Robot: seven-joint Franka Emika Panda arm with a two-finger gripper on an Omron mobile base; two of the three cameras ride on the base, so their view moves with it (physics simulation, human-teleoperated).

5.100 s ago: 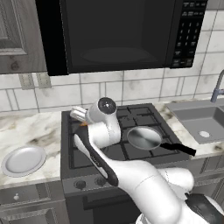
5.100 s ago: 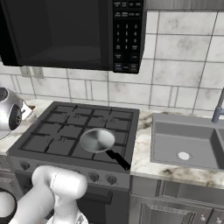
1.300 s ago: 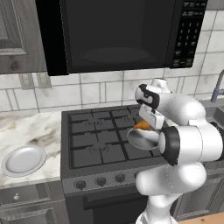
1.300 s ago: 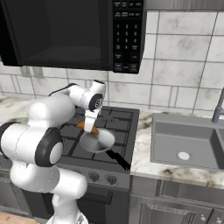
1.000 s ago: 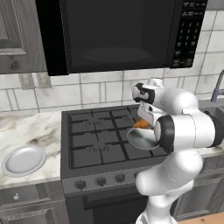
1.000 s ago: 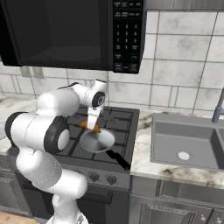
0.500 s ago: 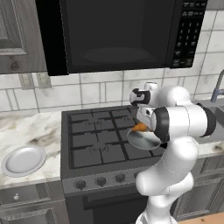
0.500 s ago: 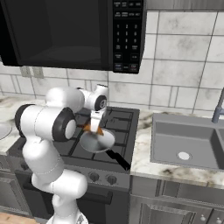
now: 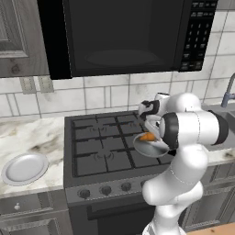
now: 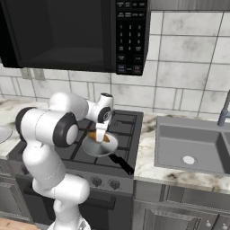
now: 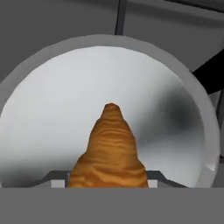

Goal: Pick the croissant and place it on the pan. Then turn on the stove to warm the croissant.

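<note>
Pincer (image 10: 99, 134) gripped the croissant (image 11: 111, 153) over the pan (image 11: 39, 83), not yet released; stove (image 9: 92, 147) knobs untouched.

Rendered home kitchen: gas stove (image 9: 105, 147), black microwave (image 9: 124, 34) above, tiled wall (image 10: 188, 76), marble surface (image 9: 27, 137), sink (image 10: 191, 148), grey cabinets (image 9: 20, 39).
</note>
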